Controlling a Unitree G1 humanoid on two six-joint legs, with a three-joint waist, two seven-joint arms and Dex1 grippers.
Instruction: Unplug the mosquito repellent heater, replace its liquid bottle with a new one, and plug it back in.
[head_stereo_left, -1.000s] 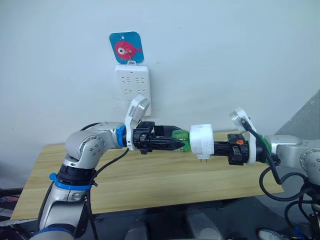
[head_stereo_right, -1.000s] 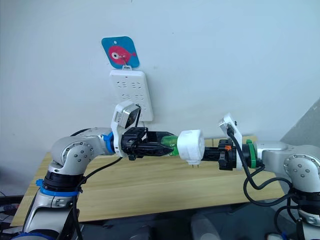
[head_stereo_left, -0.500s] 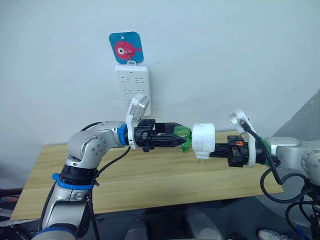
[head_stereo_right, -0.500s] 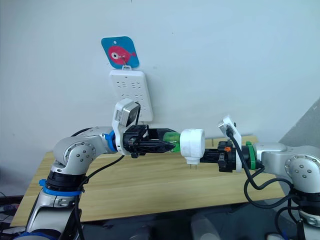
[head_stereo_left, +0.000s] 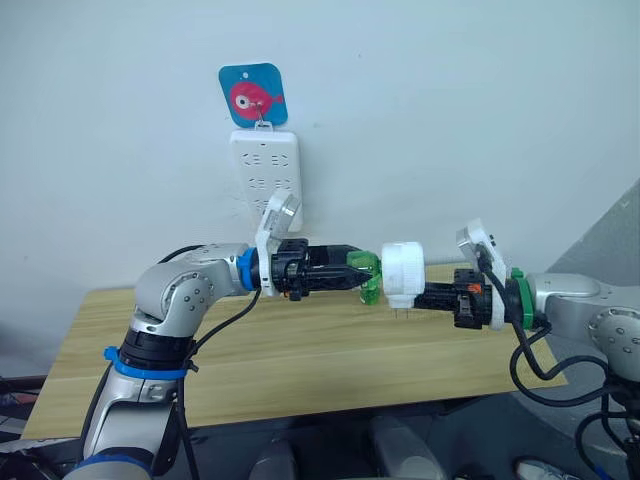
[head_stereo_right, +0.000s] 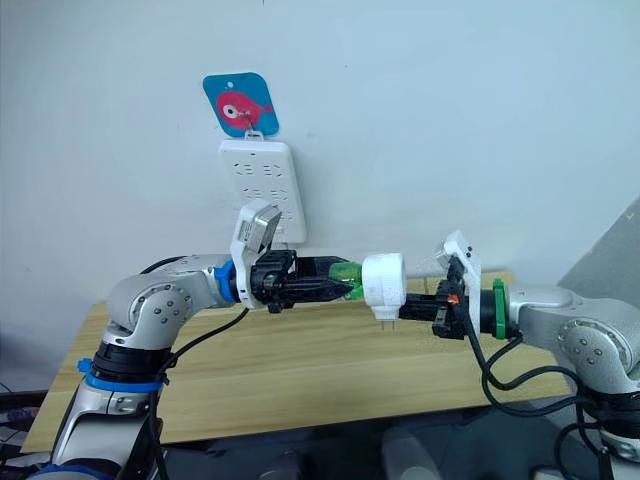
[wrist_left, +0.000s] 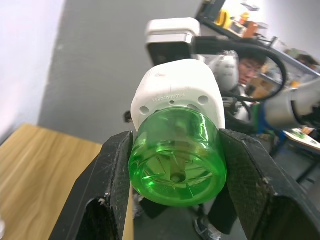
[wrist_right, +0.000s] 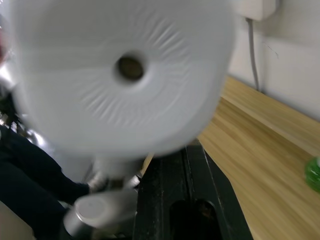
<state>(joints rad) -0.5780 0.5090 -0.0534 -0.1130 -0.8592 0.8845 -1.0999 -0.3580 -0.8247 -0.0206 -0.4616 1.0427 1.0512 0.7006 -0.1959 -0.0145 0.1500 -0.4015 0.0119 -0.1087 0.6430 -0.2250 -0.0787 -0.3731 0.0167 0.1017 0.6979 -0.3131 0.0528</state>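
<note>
The mosquito repellent heater (head_stereo_left: 404, 273) is a small white rounded unit held in the air above the table. My right gripper (head_stereo_left: 420, 294) is shut, its fingertips against it from the right. Its round vent hole faces the right wrist camera (wrist_right: 130, 67). A clear green liquid bottle (head_stereo_left: 368, 277) meets the heater's left side, lying sideways. My left gripper (head_stereo_left: 362, 279) is shut on it, its fingers (wrist_left: 107, 185) clamping the bottle's round body (wrist_left: 175, 157). The white heater (wrist_left: 175, 97) sits right behind the bottle. The joint between them is hidden.
A white power strip (head_stereo_left: 266, 175) hangs on the wall under a blue fish tag (head_stereo_left: 253, 95), behind my left arm. The wooden table (head_stereo_left: 300, 350) lies below both arms. Something green (wrist_right: 314, 172) rests on the table. A person (wrist_left: 250, 65) sits in the background.
The left gripper has pushed the bottle a little to the right, against the heater. My right wrist has rolled, turning the heater with it, and the pair sits slightly lower.
</note>
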